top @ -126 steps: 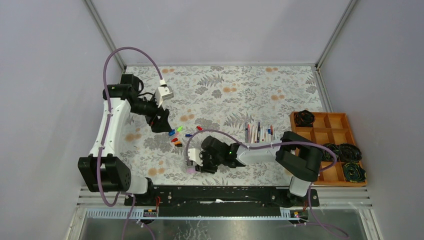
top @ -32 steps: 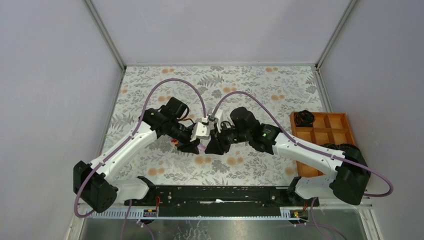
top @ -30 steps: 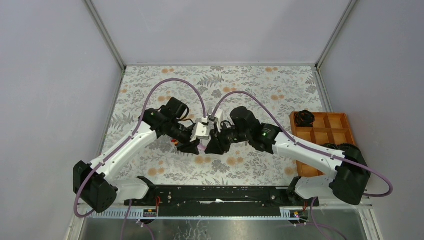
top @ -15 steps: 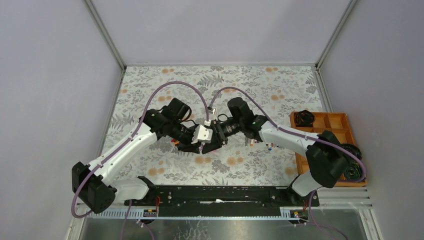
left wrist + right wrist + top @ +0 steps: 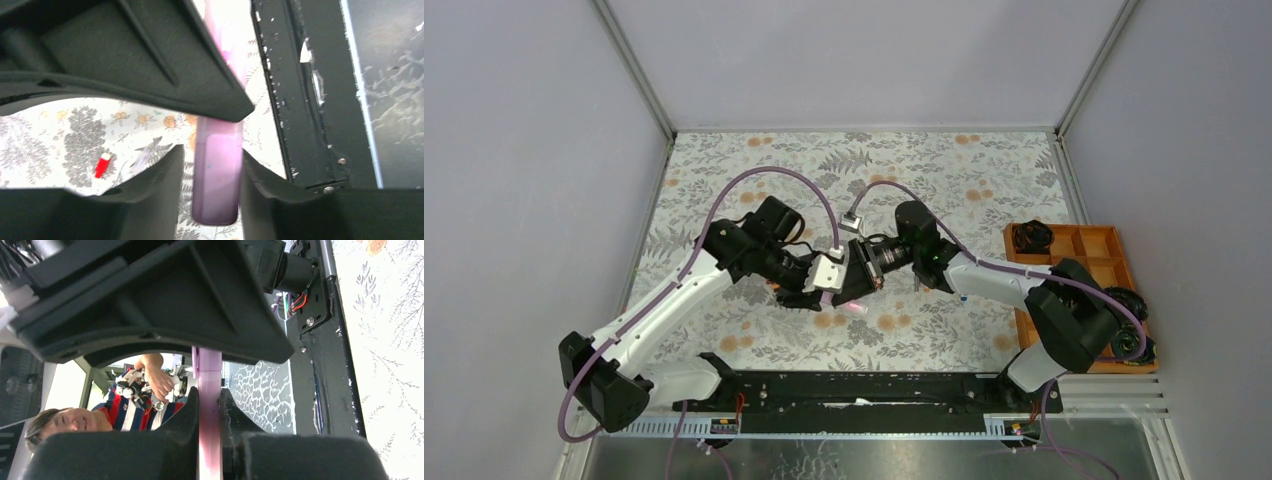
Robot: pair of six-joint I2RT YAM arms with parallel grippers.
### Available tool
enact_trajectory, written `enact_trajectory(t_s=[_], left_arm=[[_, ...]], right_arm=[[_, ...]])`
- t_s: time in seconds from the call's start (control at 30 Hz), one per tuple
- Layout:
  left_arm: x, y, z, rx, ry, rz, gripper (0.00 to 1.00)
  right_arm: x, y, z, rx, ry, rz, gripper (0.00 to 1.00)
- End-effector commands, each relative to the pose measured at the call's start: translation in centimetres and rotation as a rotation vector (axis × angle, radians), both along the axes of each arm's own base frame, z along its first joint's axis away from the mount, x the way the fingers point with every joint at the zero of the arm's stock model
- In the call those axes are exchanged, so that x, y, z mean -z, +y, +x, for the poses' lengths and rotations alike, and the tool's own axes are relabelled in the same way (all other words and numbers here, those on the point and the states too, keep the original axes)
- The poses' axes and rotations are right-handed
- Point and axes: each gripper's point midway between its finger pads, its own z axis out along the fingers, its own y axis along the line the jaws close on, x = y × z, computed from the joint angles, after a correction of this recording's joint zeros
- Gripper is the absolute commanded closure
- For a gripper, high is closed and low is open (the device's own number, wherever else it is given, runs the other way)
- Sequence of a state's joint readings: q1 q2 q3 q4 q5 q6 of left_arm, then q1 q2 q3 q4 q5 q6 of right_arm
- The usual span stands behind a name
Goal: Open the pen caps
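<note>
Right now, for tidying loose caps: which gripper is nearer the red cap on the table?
Left. The left gripper, partly open around the pink pen, hangs beside the red cap; the right gripper grips that pen farther off.

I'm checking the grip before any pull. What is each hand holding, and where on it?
Only the right hand holds the pink pen. The left hand is partly open around its wider cap end, and the right hand is shut on the slimmer barrel.
</note>
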State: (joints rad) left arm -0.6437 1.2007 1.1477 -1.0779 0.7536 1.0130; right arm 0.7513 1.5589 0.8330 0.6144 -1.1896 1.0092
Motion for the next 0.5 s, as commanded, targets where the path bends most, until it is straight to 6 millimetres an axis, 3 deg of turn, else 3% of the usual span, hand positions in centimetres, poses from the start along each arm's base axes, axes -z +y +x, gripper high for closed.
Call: enact_trajectory(t_s=[0.0,0.13,0.27,0.47], left_arm=[[-1.1,0.4,1.4,-0.038,-0.075,0.008,0.44],[-1.5,0.2,1.4,-0.021,-0.108,0.035,0.33],[-1.3,-0.2,1.4,-0.007,-0.150,0.061,0.30],[-0.6,-0.1,2.8,-0.040,-0.260,0.113,0.33]], right_arm=[[-2.7,-0.4,-0.7,-0.040,-0.045,0.044,1.00],[-2.0,-0.2,0.0,-0.021,-0.069,-0.024,1.00],[-2.2,0.3,0.5,0.003,-0.035,-0.038,1.00],[-2.7,0.8,1.0,0.029,0.046,-0.055,1.00]])
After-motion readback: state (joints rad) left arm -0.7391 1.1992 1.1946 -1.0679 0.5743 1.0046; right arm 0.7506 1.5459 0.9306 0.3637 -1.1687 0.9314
